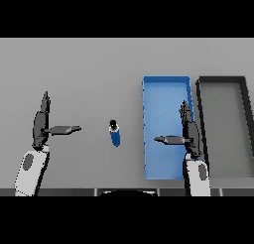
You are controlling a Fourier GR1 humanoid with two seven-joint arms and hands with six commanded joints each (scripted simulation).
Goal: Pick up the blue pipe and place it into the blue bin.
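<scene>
The blue pipe point(115, 134) is seen standing on the grey surface point(89, 69), its dark end toward the far side, touched by neither hand. Just to its right the blue bin point(166, 89) is placed, with nothing visible inside it, and a black bin point(223, 80) is set right beside that. The right hand point(188, 131) is held above the blue bin's right wall, fingers straight and thumb spread toward the pipe. The left hand point(40, 121) is held well to the pipe's left, likewise opened flat, nothing being held.
</scene>
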